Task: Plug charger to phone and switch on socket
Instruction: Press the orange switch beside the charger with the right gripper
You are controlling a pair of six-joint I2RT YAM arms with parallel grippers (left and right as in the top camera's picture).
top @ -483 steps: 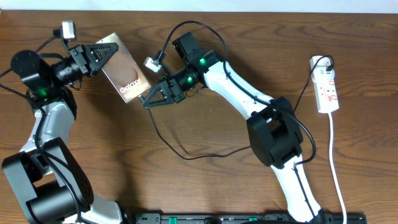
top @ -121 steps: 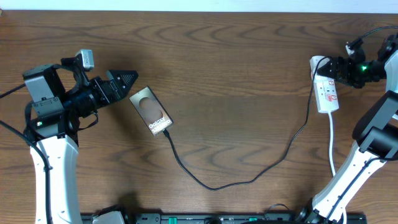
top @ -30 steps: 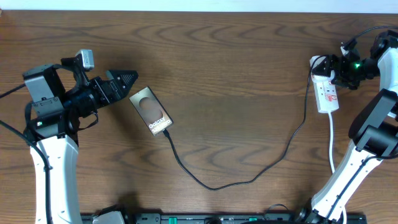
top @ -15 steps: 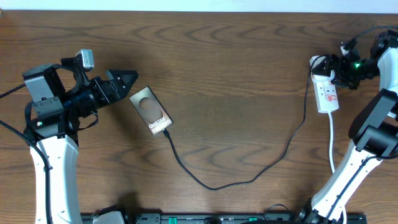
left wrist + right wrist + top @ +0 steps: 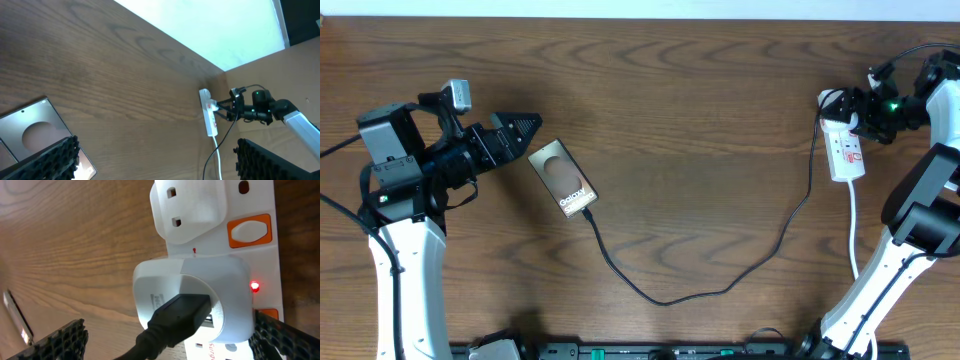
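Note:
The phone [image 5: 562, 180] lies flat on the table, and the charger [image 5: 665, 300] cable's tip sits in its lower end. The cable runs right and up to the socket [image 5: 847, 150]. My left gripper [image 5: 528, 137] is open just left of the phone, touching nothing. In the left wrist view the phone [image 5: 30, 132] shows by the left finger [image 5: 50, 160]. My right gripper [image 5: 852, 112] is open over the socket's far end. Its view shows the black plug [image 5: 180, 315] in a white adapter [image 5: 200, 290], a lit red light [image 5: 255, 286] and an orange switch [image 5: 250, 230].
The socket's white cord [image 5: 858, 240] runs down toward the front edge beside the right arm's base. An empty white outlet [image 5: 190, 210] sits in the strip above the adapter. The table's back edge meets a pale wall [image 5: 210, 30].
Nothing has moved over the last second. Four seconds ago the right gripper stood a little further right of the socket. Much earlier the left held the phone and the right the cable.

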